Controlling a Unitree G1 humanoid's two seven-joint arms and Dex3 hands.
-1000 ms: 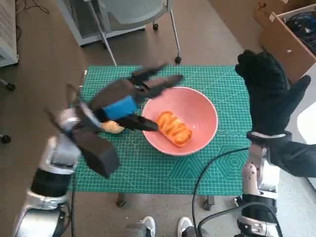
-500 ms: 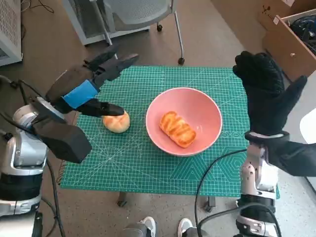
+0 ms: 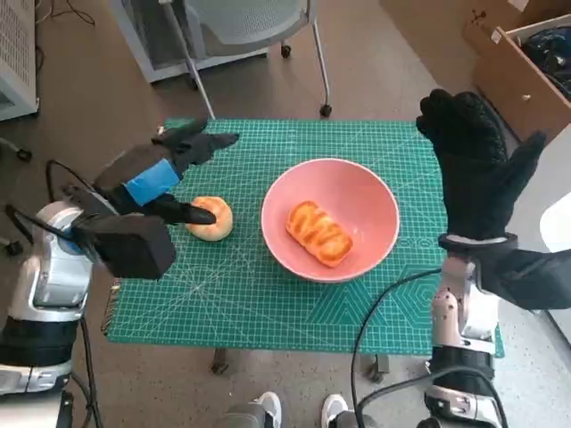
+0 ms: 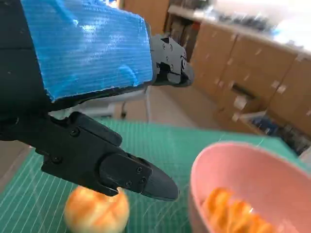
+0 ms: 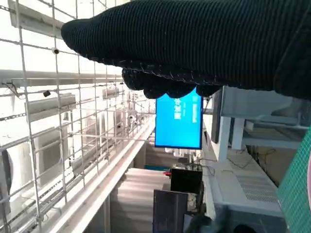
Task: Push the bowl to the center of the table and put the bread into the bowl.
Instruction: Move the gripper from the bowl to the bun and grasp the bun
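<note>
Head view puts my left hand [image 3: 168,168] over the left part of the green cutting mat [image 3: 268,303], fingers spread and holding nothing, with one lower finger [image 3: 190,212] appearing across the near edge of the round bun [image 3: 211,219]. From the left wrist camera I see that finger [image 4: 138,177] across the view of the round bun [image 4: 97,212], but I cannot tell whether it touches the crust. The bun sits on the mat just beside the pink bowl [image 3: 375,209], apart from its rim. The bowl stands upright near the middle of the worktop, and the long glazed bread [image 3: 317,234] lies inside it, slanted across the bottom. The left wrist camera shows the bowl's rim [image 4: 204,160] and a bit of that bread [image 4: 233,213] within.

My right hand [image 3: 473,169] is raised well above the right edge of the mat, palm upright, fingers extended and released, gripping nothing. The right wrist camera gives me the glove [image 5: 194,43] and a blue screen [image 5: 179,121] in the room beyond.

Past the worktop's far edge I see chair legs [image 3: 317,71], and at far right a cardboard box [image 3: 526,62].
</note>
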